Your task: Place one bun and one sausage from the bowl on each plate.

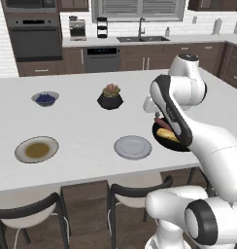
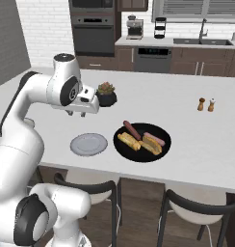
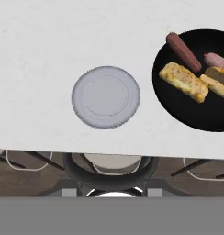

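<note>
Our claw (image 2: 76, 113), empty and wide open, hangs above the grey plate (image 2: 88, 144); the bowl (image 2: 160, 149) lies right of that plate, buns (image 2: 129, 141) aslant.

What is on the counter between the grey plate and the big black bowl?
Nothing. In the hand view, only a bare strip of white countertop separates the round light grey plate from the shallow black bowl holding buns and sausages.

My arm (image 2: 37, 91): glossy white rounded shells, dark grey joint rings, white blocky end effector (image 2: 76, 114), short dark fingers.
</note>
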